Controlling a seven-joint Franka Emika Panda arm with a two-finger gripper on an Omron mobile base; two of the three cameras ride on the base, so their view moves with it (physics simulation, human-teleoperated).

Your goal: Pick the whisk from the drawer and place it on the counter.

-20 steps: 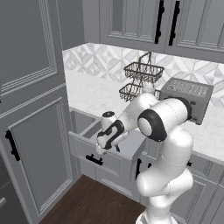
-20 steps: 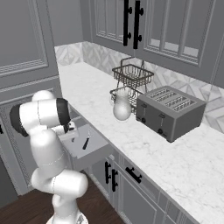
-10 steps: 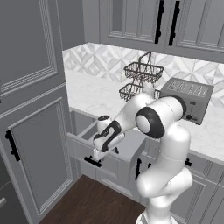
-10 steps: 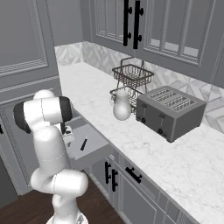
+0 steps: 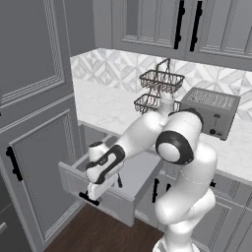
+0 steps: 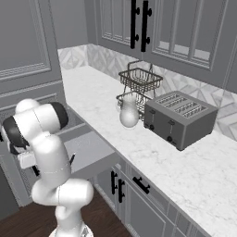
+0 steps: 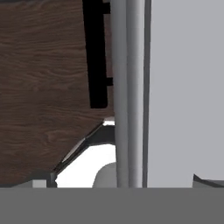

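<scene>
The drawer [image 5: 139, 173] stands pulled out below the counter [image 5: 106, 110], its grey floor [image 6: 94, 149] bare around the whisk. The whisk [image 5: 118, 180] lies inside as a thin black stick, and its black handle [image 6: 71, 159] shows beside my arm. My gripper [image 5: 93, 191] hangs over the drawer's front panel, left of the whisk and apart from it. Looking down from the hand, the panel's top edge [image 7: 127, 87] runs between the spread tips of my gripper [image 7: 122, 181], which is open and empty. The black bar handle [image 7: 96, 57] lies to one side.
A toaster [image 5: 209, 110] [image 6: 180, 118], a two-tier wire basket [image 5: 160, 88] [image 6: 139, 85] and a pale jug [image 6: 129, 113] stand on the counter near the tile wall. Tall grey cabinet doors [image 5: 34, 123] rise left of the drawer. Dark wood floor [image 7: 43, 87] lies below.
My hand has moved from over the drawer's inside down toward its front panel. The drawer has slid further out, carrying the whisk with it.
</scene>
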